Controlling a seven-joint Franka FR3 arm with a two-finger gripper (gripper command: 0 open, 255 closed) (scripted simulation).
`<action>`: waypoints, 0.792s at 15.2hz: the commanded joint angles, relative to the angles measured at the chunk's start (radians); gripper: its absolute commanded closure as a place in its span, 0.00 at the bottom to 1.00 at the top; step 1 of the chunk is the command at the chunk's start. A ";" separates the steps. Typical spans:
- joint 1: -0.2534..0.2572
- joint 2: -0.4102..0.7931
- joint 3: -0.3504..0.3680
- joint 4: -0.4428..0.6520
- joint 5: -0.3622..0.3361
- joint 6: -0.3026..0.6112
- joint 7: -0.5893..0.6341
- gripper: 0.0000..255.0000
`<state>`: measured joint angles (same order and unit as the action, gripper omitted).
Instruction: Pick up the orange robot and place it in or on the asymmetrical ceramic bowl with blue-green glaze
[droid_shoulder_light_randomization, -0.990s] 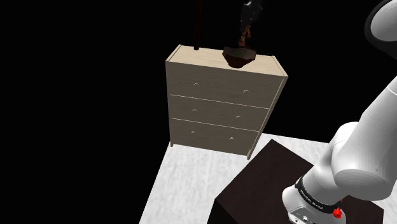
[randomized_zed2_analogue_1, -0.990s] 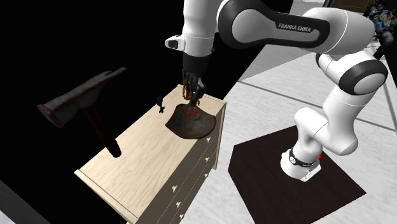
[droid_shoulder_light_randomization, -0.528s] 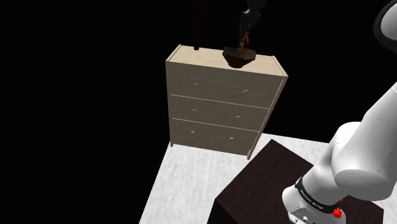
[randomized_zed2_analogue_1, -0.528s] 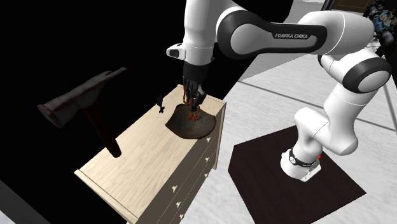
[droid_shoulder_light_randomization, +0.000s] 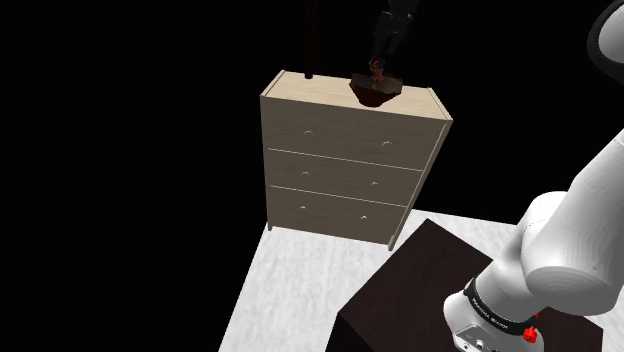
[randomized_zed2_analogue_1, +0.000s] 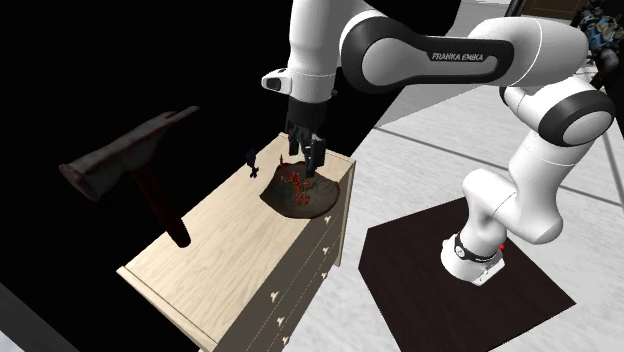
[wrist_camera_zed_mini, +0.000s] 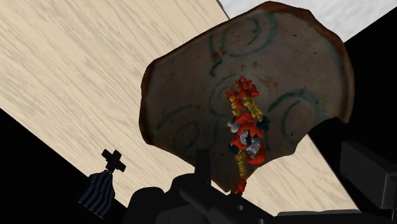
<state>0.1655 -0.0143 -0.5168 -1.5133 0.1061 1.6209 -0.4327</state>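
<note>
**Desk:** What dominates the scene?

**Photographer:** A white Franka arm (randomized_zed2_analogue_1: 430, 45) arcs up from its dark box stand (randomized_zed2_analogue_1: 410, 265). It reaches over a pale wooden three-drawer dresser (randomized_zed2_analogue_1: 230, 250), which stands on a light floor against a black area.

**Desk:** What sits on the dresser top?

**Photographer:** An oversized dark hammer (randomized_zed2_analogue_1: 125, 160) stands on its handle end with the head up, toward the end of the top far from the arm. Near the other end rests an irregular bowl (wrist_camera_zed_mini: 286, 57), brown at the rim and grey inside with blue-green swirls.

**Desk:** And the end effector?

**Photographer:** The black end effector (randomized_zed2_analogue_1: 304, 155) hangs just above the bowl, pointing down. Its two fingers stand well apart and grip nothing.

**Desk:** Where is the toy?

**Photographer:** The orange-red robot (wrist_camera_zed_mini: 247, 124) lies stretched out on the bowl's glazed inside, below the spread fingers. Neither finger touches it.

**Desk:** Anything smaller?

**Photographer:** A small dark object (wrist_camera_zed_mini: 105, 184) with a cross-shaped bottom stands on the dresser just beside the bowl, close to the edge of the top.
</note>
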 joint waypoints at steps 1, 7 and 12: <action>0.000 0.000 0.000 0.000 0.000 0.000 0.000 0.00; -0.019 0.050 -0.018 0.188 0.030 -0.147 -0.014 0.00; -0.019 0.050 -0.017 0.188 0.030 -0.147 -0.014 0.00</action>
<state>0.1470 0.0358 -0.5343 -1.3260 0.1360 1.4744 -0.4469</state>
